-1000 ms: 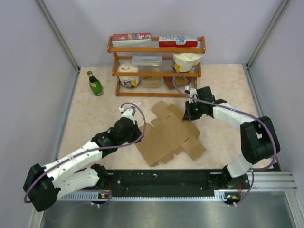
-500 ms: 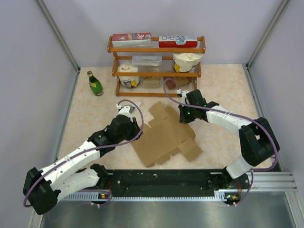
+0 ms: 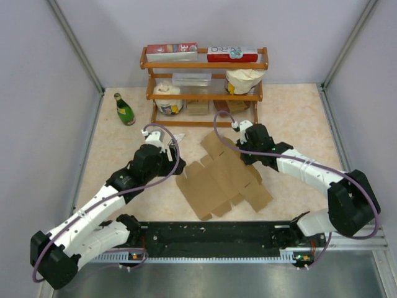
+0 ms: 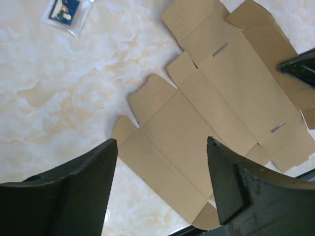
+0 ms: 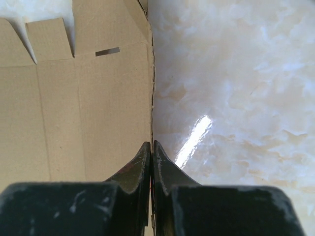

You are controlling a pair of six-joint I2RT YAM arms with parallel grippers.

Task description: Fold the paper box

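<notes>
Against the top view of a second ago, the left arm has drawn up and to the left, so its wrist stands farther from the left edge of the paper box (image 3: pixel 220 180). The right arm has stretched no further across the table (image 3: pixel 291 118), its elbow now lower in view. The paper box itself has barely shifted — it lies flat and unfolded, flaps and tabs spread, mid-table in front of both bases.

Left gripper (image 4: pixel 161 145): we see the jaws standing wide apart with nothing between them, hovering over the left-hand flaps of the paper box. The fingers do not touch the card.

Right gripper (image 5: pixel 151 147): the jaws are closed tight together, with the tips set right at an outer edge on the right side of the paper box. One finger is over card, the other over bare table. We cannot tell whether any card is nipped between them. A cut slot (image 5: pixel 107 51) lies ahead of the tips, on the card side.

Surroundings: a small clear packet (image 4: pixel 64 11) with a blue print lies on the table beyond the left gripper, apart from the paper box. At the back stands a wooden rack (image 3: pixel 205 64) with cartons (image 3: pixel 172 51) on top and white tubs (image 3: pixel 167 98) lower down — well apart from the card. A green bottle (image 3: pixel 124 109) stands upright left of the rack.
</notes>
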